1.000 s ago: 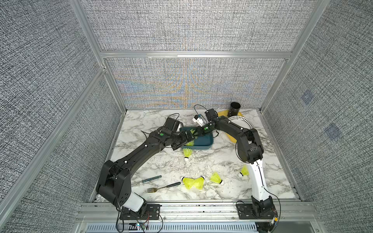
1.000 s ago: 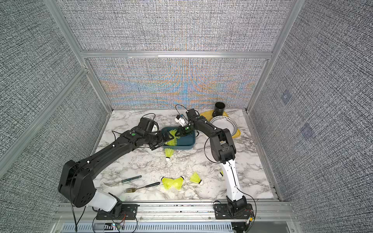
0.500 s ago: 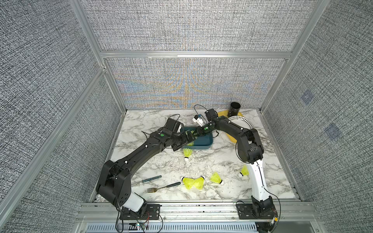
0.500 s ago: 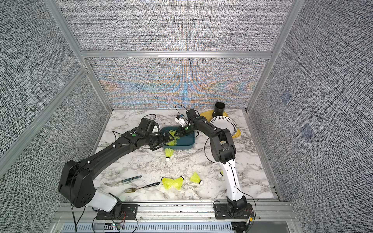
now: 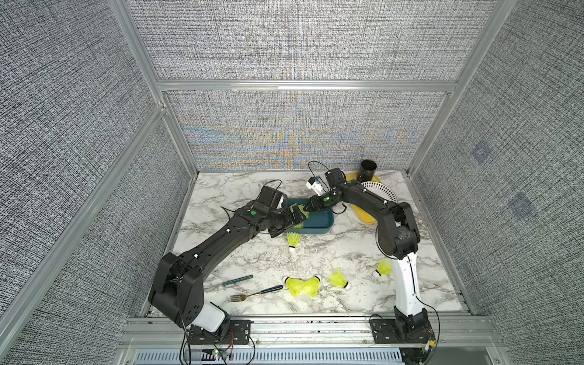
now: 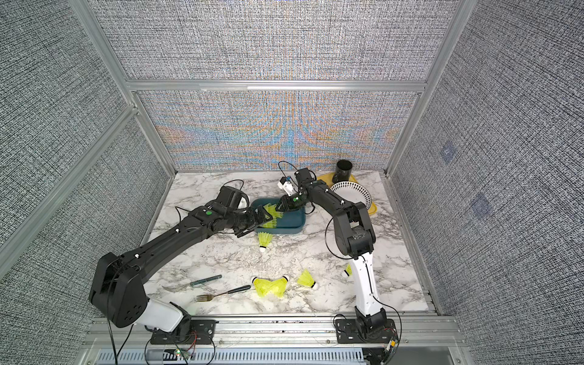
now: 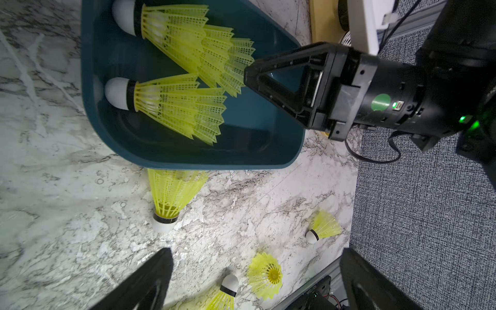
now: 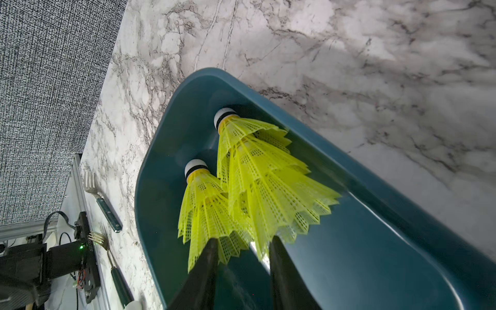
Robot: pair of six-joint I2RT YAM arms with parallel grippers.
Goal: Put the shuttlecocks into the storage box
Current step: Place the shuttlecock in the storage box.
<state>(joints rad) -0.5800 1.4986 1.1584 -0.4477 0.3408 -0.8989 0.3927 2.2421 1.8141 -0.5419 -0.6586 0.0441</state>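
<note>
The teal storage box (image 5: 319, 226) lies at mid-table, towards the back. Two nested stacks of yellow-green shuttlecocks (image 8: 268, 174) lie inside it, white tips toward its left end. My right gripper (image 8: 243, 244) hangs over the box, open, its jaws a little apart right at the skirt ends (image 7: 236, 67). My left gripper (image 7: 256, 253) is wide open and empty beside the box's left front corner (image 6: 256, 221). One shuttlecock (image 5: 293, 240) lies on its side just in front of the box. Several more lie near the front edge (image 5: 301, 286), (image 5: 338, 278), (image 5: 384, 268).
Two forks (image 5: 252, 294), one blue-handled, lie at the front left. A yellow tray (image 5: 363, 215), a white black-dotted bowl (image 5: 380, 191) and a black cup (image 5: 368, 167) stand at the back right, behind my right arm.
My right gripper's jaws have come apart over the box, leaving the shuttlecocks lying in it. Both arms have hardly moved.
</note>
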